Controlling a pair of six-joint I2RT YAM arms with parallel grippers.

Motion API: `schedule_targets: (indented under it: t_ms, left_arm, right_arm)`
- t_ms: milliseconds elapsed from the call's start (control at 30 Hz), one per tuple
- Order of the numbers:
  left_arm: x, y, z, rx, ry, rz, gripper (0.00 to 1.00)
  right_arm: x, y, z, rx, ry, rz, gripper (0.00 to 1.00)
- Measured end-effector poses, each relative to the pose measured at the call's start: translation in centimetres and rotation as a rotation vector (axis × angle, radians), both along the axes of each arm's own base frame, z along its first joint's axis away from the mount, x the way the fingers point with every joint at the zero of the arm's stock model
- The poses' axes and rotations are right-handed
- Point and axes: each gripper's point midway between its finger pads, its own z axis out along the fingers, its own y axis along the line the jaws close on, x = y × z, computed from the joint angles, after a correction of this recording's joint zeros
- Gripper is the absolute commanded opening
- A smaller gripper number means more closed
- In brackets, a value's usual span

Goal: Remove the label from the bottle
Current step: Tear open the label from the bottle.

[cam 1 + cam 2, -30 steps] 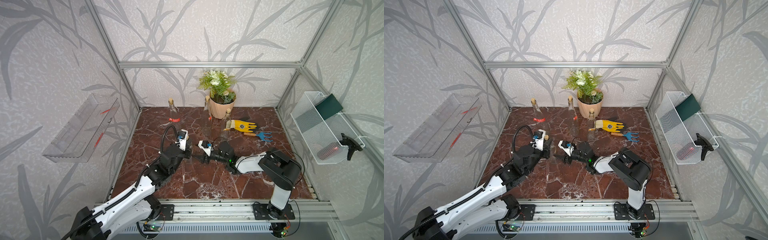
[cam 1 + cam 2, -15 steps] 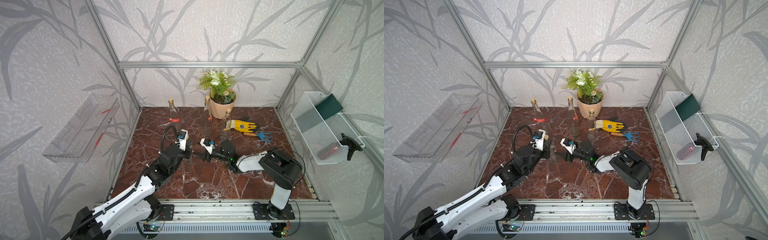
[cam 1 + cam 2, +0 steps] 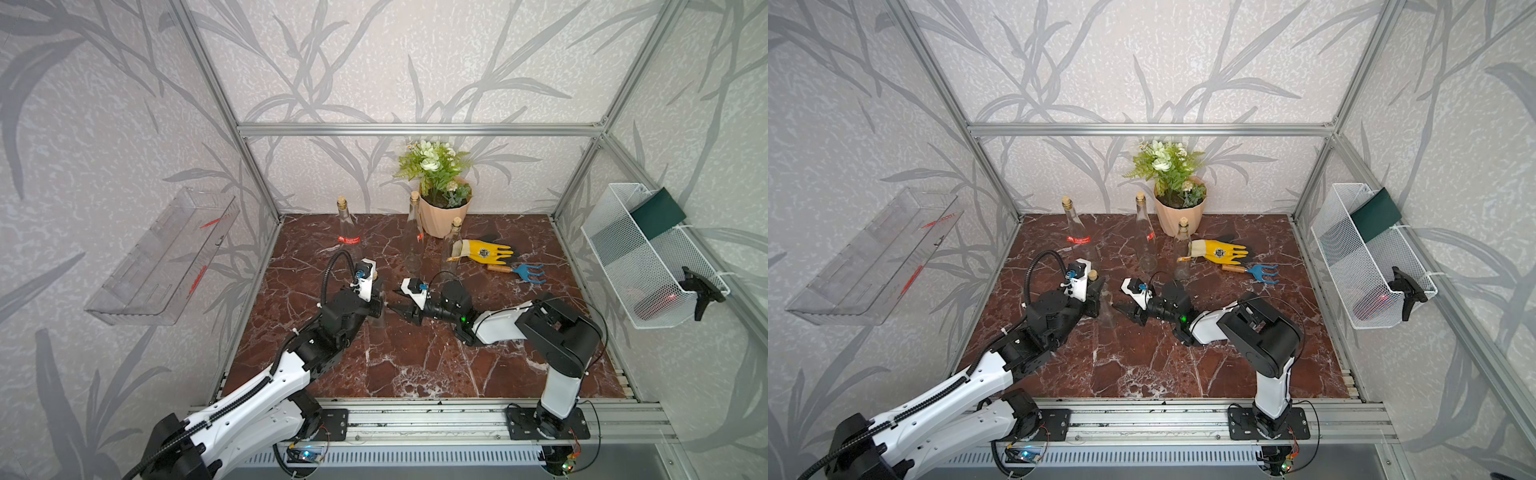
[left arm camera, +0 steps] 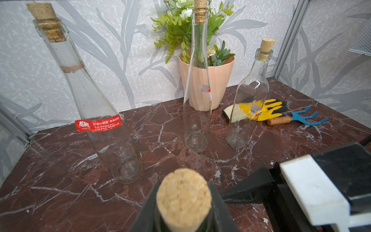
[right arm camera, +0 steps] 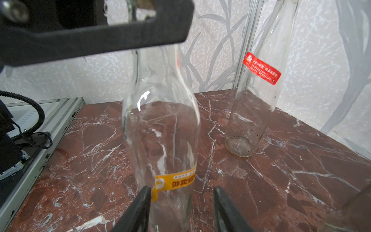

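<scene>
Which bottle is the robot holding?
The front bottle: the left claw grips its corked neck. The red-label bottle, thin bottle and short bottle stand free behind.

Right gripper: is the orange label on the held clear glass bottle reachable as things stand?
Probably yes. The right gripper has open jaws just short of the clear glass bottle, pointing at its orange label, nothing between; the left gripper holds only the corked neck.

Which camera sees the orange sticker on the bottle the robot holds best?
The right wrist view: the orange sticker is close and its print shows. The left wrist view shows only that bottle's cork, from above. In both top views the bottle is faint glass; no sticker can be made out.
</scene>
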Motion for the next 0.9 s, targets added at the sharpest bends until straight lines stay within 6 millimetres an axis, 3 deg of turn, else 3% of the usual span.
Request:
schedule_targets:
  t_ms: [633,900]
  left_arm:
    - [0.0,0.0,0.0,0.0,0.0,0.0,0.0]
    - [0.0,0.0,0.0,-0.001,0.0,-0.001,0.0]
  right_arm:
    - [-1.5,0.8,-1.2,-0.008,0.021,0.037,0.47]
    - [-1.6,0.9,-0.8,0.011,0.026,0.038,0.47]
